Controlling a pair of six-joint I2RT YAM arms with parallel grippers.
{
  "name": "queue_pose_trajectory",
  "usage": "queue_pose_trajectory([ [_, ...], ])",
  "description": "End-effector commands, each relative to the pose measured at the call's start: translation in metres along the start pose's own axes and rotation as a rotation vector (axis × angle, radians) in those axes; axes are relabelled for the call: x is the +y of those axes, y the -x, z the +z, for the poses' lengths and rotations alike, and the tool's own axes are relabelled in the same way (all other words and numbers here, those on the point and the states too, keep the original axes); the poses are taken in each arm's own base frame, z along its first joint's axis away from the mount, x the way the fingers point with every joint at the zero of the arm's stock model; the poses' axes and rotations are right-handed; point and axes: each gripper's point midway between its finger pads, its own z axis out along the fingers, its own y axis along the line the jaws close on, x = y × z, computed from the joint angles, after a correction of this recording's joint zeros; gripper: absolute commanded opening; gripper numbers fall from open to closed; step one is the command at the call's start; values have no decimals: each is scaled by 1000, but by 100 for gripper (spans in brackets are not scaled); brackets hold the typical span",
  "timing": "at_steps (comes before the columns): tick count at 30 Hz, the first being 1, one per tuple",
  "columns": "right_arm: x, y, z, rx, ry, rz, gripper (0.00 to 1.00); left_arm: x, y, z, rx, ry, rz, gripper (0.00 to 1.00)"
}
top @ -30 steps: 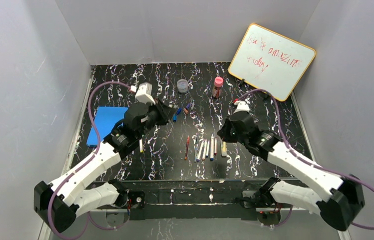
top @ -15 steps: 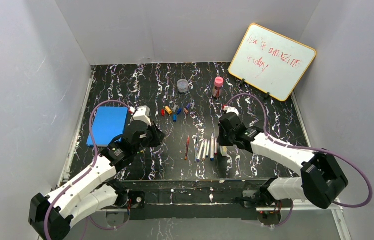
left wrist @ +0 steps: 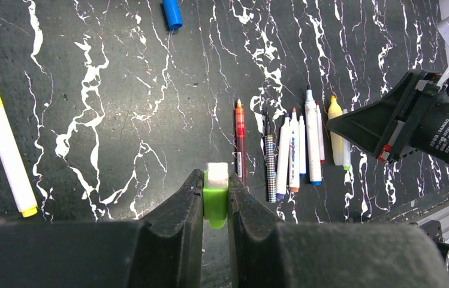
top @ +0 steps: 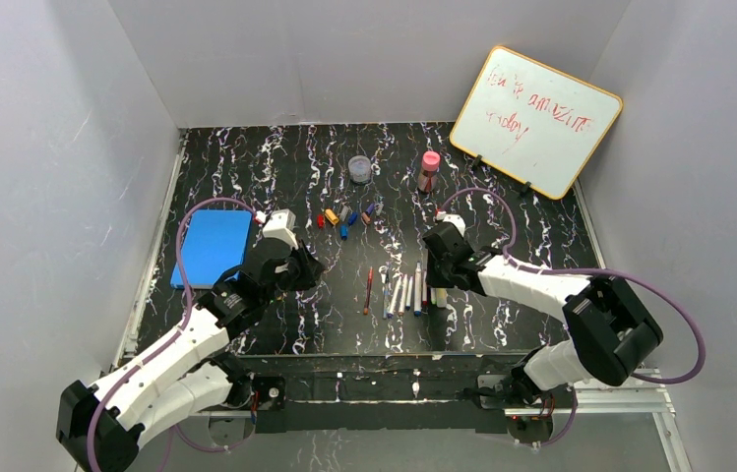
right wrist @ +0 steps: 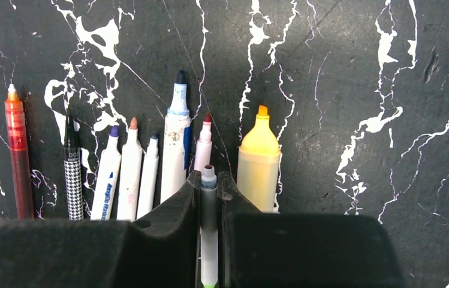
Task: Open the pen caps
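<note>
**Caps: light, slick, gripped across the sides**

Pinched between the fingers of the left gripper [left wrist: 214, 177] is a green cap [left wrist: 215, 204], held across its flat sides above the table [top: 502, 197]. The right gripper [right wrist: 209, 177] is letting go of a slim uncapped pen [right wrist: 208, 234], tip forward, at the row of pens [right wrist: 177, 150] lying side by side. More loose caps [top: 344, 216] cluster farther back. They look light, stiff and smooth (apt to squirt from a weak pinch). The barrels probably roll, so they suit a mid-length hold and a pull straight along the axis.
</note>
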Motion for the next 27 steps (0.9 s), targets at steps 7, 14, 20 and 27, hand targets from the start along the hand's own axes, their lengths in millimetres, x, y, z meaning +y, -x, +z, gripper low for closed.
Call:
queue_pose_trajectory([
  [7, 8, 23, -1, -68, 11, 38, 27, 9, -6, 0, 7, 29, 22, 0],
  [14, 11, 26, -6, -76, 25, 47, 31, 9, -5, 0, 5, 31, 23, 0],
  [20, 25, 47, -35, -130, 100, 67, 34, 11, 2, 4, -12, 60, 33, 0],
  [27, 54, 48, -84, -185, 371, -11, 38, 21, 31, 34, -18, 262, 87, 0],
])
